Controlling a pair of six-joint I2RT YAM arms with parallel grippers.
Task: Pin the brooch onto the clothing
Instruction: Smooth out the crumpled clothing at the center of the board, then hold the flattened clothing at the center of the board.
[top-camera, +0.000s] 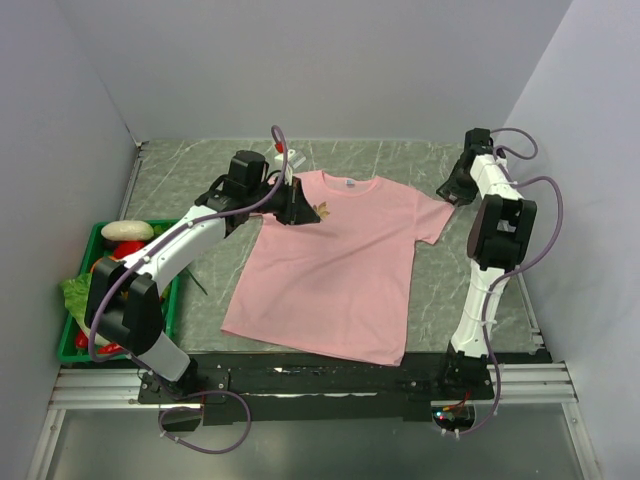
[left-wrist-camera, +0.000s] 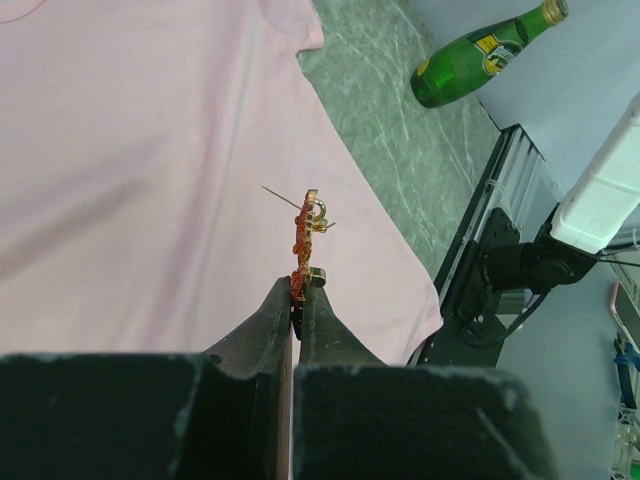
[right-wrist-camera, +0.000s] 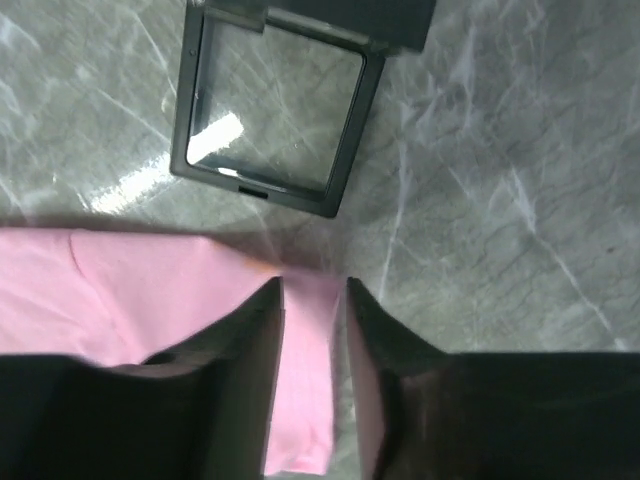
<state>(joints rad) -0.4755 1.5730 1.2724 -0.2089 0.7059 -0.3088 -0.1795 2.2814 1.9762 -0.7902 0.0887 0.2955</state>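
Note:
The clothing, a light pink T-shirt, lies flat in the middle of the table, collar toward the back. My left gripper hovers over its upper left chest, shut on the brooch. In the left wrist view the brooch is a small orange-red jagged piece sticking up from the closed fingertips, its thin pin pointing out over the clothing. My right gripper is low at the shirt's right sleeve. Its jaws stand apart, open, with the sleeve's edge lying between the fingers.
A green basket of toy food sits at the table's left edge. A green bottle lies on the marbled surface beyond the shirt's right side. A clear square box with a dark rim rests just past the right sleeve.

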